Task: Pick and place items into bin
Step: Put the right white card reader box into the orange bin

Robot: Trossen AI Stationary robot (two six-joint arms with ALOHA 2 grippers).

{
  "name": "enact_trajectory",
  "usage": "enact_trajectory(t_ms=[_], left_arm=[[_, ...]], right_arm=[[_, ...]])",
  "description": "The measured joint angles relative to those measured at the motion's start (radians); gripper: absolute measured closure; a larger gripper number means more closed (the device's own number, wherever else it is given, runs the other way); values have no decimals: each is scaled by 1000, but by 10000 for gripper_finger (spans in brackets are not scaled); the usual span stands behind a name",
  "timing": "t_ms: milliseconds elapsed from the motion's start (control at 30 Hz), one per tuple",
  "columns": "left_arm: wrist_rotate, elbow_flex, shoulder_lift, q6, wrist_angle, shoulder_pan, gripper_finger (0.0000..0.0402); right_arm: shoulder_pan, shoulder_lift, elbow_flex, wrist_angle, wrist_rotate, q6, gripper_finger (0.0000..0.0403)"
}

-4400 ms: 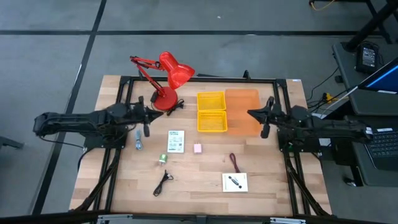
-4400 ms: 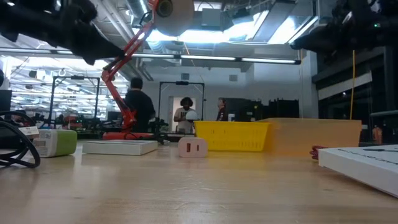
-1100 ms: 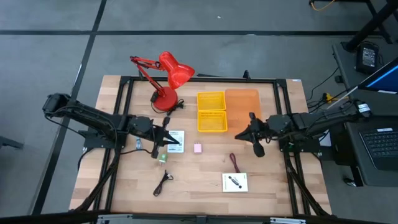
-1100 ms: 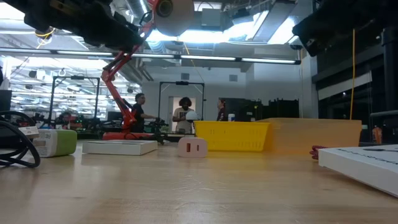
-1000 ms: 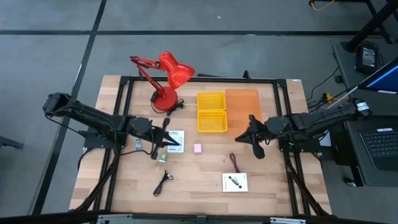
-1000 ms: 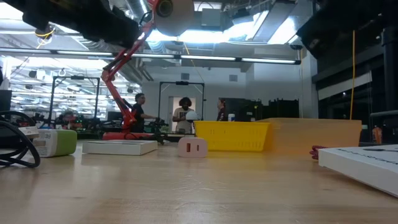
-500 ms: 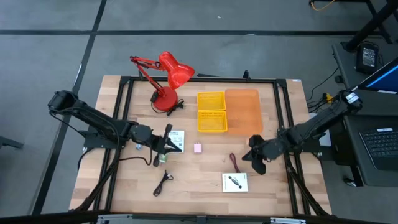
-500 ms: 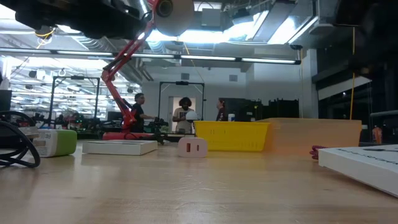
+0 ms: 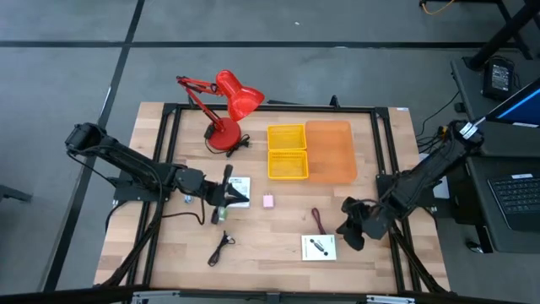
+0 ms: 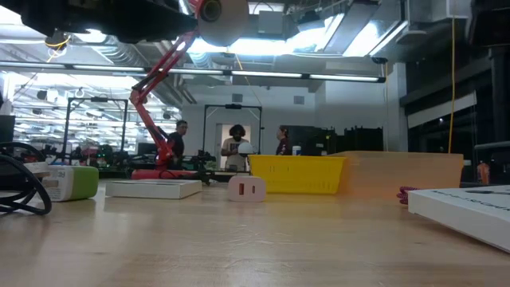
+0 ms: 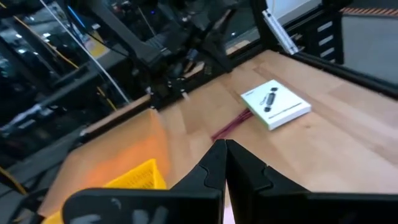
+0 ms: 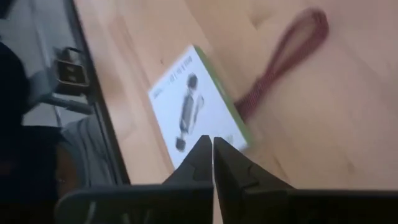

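In the high view, two white printed packets lie flat on the table: one (image 9: 239,192) left of centre, one (image 9: 319,247) by the near edge. Between them are a tiny pink block (image 9: 267,201) and a maroon cord (image 9: 318,219); a green piece and a black cord lie to the near left of the left packet. My left gripper (image 9: 226,196) hangs shut above the left packet's edge. My right gripper (image 12: 212,142) is shut and points down at the near packet (image 12: 193,102), with the maroon cord (image 12: 286,56) beside it. In the high view the right gripper (image 9: 348,232) is just right of that packet.
A yellow bin (image 9: 287,152) and an orange tray (image 9: 330,150) stand side by side toward the far edge. A red desk lamp (image 9: 224,105) stands at the far left. A black frame runs around the table. People stand in the room beyond (image 10: 237,147).
My right gripper has swung from beside the orange tray toward the table's near edge, ending beside the near white packet and the maroon cord. The items on the table have stayed where they were.
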Motion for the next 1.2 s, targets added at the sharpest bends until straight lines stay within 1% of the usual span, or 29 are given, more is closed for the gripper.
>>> enact_trajectory(t_ms=[167, 300, 467, 600, 700, 800, 967, 1067, 1200], left_arm=[[-30, 0, 0, 21, 0, 20, 399], [-30, 0, 0, 21, 0, 52, 399], [-18, 0, 0, 5, -1, 87, 398], [13, 0, 0, 5, -6, 108, 399], [42, 0, 0, 5, -7, 119, 399], [59, 0, 0, 4, -7, 120, 399], [60, 0, 0, -11, -8, 119, 399], [61, 0, 0, -39, -8, 119, 399], [65, 0, 0, -49, -8, 118, 400]], right_arm=[[40, 97, 158, -235, -4, 92, 403], [57, 173, 233, -242, -2, 99, 403], [57, 246, 242, -264, 5, 209, 403], [57, 277, 240, -342, 10, 285, 403], [62, 271, 239, -373, 72, 317, 402], [68, 250, 239, -368, 128, 325, 397], [68, 245, 239, -361, 136, 397, 357], [68, 251, 239, -335, 127, 445, 322], [68, 260, 239, -262, 125, 448, 274]])
